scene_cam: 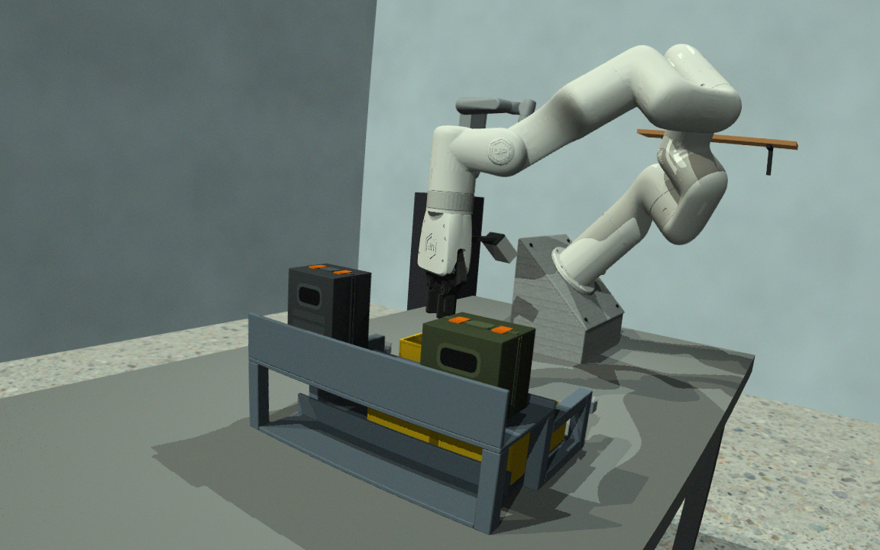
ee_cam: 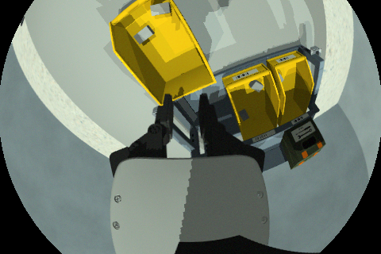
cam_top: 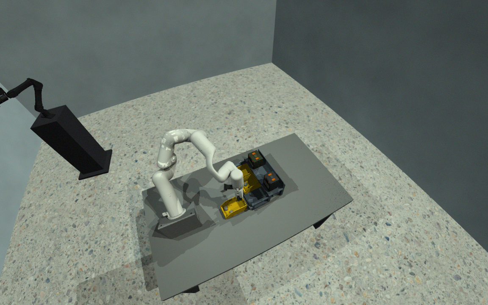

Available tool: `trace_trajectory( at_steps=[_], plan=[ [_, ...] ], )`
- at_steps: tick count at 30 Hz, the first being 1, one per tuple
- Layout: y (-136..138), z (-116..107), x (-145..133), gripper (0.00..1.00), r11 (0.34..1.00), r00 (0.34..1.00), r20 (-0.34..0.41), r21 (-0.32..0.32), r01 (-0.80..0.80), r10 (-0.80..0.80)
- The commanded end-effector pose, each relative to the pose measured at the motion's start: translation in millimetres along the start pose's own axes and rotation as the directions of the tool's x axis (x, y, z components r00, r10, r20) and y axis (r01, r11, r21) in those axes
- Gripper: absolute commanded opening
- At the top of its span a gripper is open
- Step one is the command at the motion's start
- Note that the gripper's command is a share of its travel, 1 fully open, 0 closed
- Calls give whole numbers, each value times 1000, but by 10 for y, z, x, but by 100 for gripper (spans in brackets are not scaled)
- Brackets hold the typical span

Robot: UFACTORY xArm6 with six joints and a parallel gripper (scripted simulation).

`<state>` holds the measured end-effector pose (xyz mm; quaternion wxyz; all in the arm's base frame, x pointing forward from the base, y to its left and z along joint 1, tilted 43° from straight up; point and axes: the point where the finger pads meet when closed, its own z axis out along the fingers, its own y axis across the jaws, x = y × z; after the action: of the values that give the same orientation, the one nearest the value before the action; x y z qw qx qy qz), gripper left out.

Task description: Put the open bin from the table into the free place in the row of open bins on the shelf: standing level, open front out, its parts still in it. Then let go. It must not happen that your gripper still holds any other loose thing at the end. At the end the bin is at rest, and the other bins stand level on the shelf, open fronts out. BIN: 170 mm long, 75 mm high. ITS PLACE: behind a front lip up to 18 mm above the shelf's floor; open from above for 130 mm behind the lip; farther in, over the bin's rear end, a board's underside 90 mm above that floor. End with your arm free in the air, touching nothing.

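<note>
The dark two-finger gripper [ee_cam: 186, 106] is partly open and holds nothing; it hangs over the back wall of the yellow open plastic bin [ee_cam: 159, 48]. The bin sits on the grey table [cam_top: 276, 227], just beside the grey-blue metal shelf [scene_cam: 374, 373], with its small grey parts [ee_cam: 143, 33] inside. Its low open front seems to point away from the shelf.

To do this step well, I think the gripper should first make about a quarter turn, then go straight down, one finger inside the back wall and one outside; then squeeze tight. Lift just enough to pass the front lip; keep the bin flat so no parts fall out. Slide it into the free place [cam_top: 256, 198] next to the two other yellow bins [ee_cam: 253, 98]; stay low so the back goes under the board.
</note>
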<state>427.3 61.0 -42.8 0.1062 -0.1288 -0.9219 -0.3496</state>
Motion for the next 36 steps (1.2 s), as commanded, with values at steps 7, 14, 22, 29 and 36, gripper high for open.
trace_trajectory(
  at_steps=[7, 14, 22, 29, 36],
  plan=[
    [13, 5, -219, 33, 992, 992, -9, 4, -124, 124],
    [28, 16, -470, 33, 961, 961, -9, 6, -277, 277],
    [28, 16, -470, 33, 961, 961, -9, 6, -277, 277],
    [23, 11, -374, 33, 859, 859, -6, 8, -512, 512],
    [23, 11, -374, 33, 859, 859, -6, 8, -512, 512]
  ],
)
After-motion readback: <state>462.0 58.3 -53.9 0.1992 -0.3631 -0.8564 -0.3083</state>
